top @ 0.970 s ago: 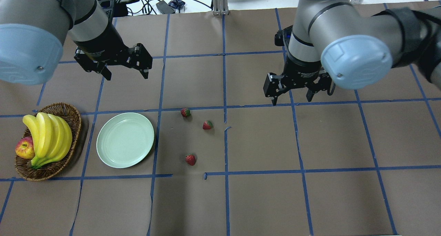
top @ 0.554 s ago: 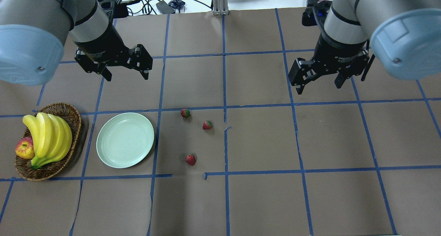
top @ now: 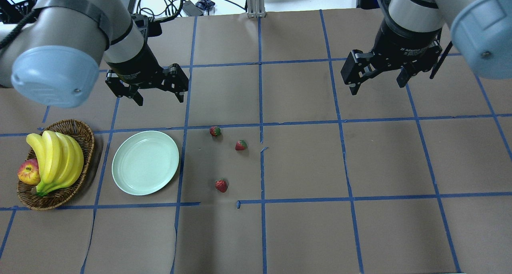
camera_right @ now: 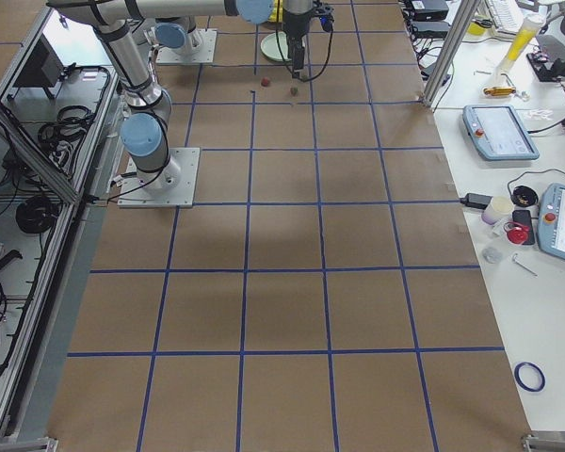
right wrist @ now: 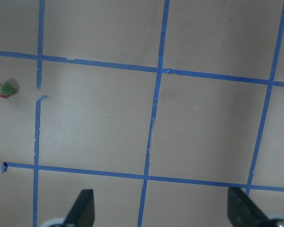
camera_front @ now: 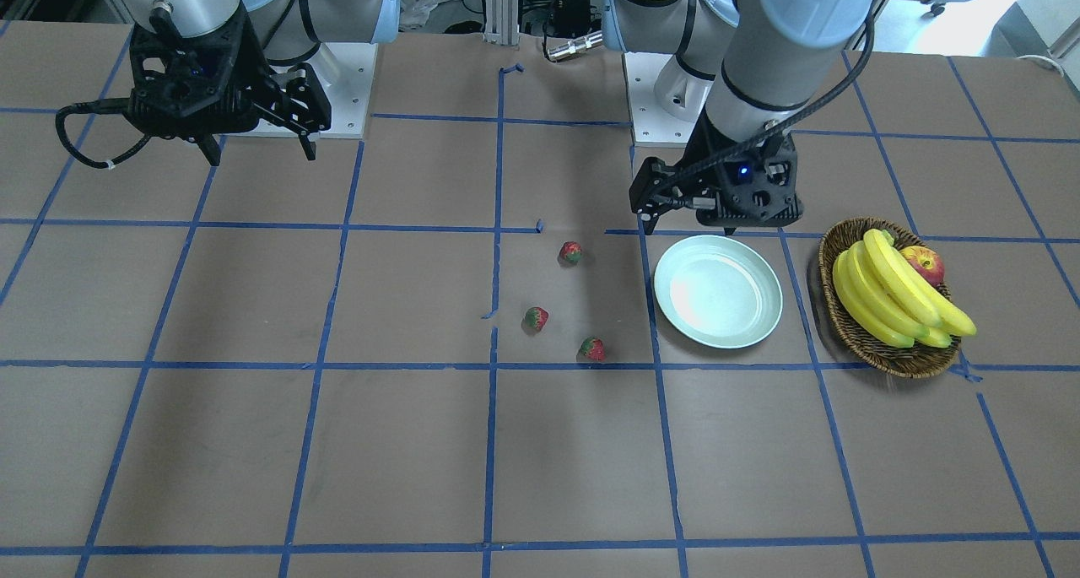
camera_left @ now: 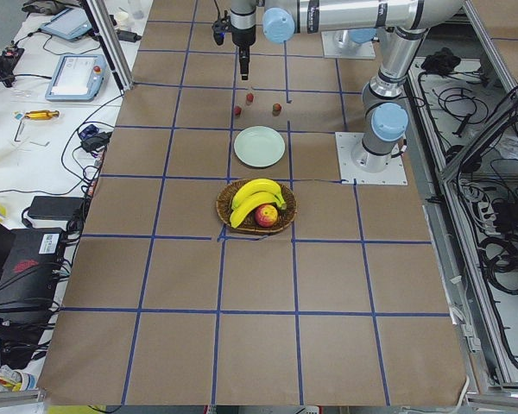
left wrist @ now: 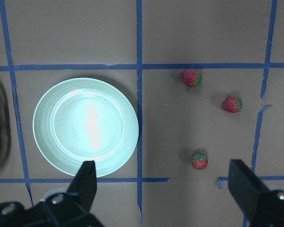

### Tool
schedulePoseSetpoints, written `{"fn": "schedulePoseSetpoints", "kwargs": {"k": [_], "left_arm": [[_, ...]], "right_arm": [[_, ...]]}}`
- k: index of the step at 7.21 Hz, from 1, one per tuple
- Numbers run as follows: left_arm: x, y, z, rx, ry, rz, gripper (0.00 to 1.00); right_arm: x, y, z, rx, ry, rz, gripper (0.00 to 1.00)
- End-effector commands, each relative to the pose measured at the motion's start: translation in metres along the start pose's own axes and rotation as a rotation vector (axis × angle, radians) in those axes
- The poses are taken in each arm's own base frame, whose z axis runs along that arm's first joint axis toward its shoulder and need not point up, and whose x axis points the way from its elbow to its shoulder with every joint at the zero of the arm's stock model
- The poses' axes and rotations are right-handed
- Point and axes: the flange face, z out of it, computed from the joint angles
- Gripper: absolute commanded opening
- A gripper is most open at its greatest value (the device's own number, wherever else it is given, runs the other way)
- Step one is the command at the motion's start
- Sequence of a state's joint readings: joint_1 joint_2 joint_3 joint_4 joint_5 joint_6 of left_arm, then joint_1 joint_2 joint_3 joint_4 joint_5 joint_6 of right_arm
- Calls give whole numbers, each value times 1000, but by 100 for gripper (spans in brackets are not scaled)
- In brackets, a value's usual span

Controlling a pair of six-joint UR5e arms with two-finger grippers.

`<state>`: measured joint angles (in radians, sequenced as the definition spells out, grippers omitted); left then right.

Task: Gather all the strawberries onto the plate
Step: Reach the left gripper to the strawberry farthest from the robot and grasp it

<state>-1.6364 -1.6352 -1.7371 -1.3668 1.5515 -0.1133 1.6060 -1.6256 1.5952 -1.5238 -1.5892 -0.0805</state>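
Observation:
Three strawberries lie on the brown table right of the plate: a far one [top: 215,131], a middle one [top: 241,145] and a near one [top: 221,185]. The pale mint plate [top: 145,162] is empty. My left gripper [top: 160,100] is open and empty, hovering beyond the plate. Its wrist view shows the plate [left wrist: 85,126], all three strawberries [left wrist: 191,78] [left wrist: 232,103] [left wrist: 199,161] and its spread fingers [left wrist: 85,182]. My right gripper [top: 377,88] is open and empty, far right of the strawberries. Its wrist view shows one strawberry [right wrist: 6,89] at the left edge.
A wicker basket [top: 86,130] with bananas [top: 56,158] and an apple [top: 28,172] stands left of the plate. Blue tape lines grid the table. In the front-facing view the basket [camera_front: 844,325] is right of the plate [camera_front: 718,290].
My right gripper has risen and moved a little further right. My left gripper has moved a little nearer the plate. The strawberries have not moved.

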Motion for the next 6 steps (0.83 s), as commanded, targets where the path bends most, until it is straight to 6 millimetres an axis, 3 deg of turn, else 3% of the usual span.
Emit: {"fn": "schedulePoseSetpoints", "kwargs": {"k": [1, 2, 3, 5, 6], "left_arm": [[26, 20, 121, 1, -12, -15, 98], [26, 17, 154, 36, -5, -13, 94], [28, 1, 179, 52, -1, -16, 93], [36, -27, 207, 65, 7, -38, 93], [41, -29, 216, 53, 5, -48, 90]], "right_arm": [[-1, 0, 0, 0, 0, 2, 100], [-1, 0, 0, 1, 0, 2, 100], [-2, 0, 0, 0, -1, 2, 100], [-1, 0, 1, -2, 0, 2, 100], [-2, 0, 2, -5, -2, 2, 100]]}}
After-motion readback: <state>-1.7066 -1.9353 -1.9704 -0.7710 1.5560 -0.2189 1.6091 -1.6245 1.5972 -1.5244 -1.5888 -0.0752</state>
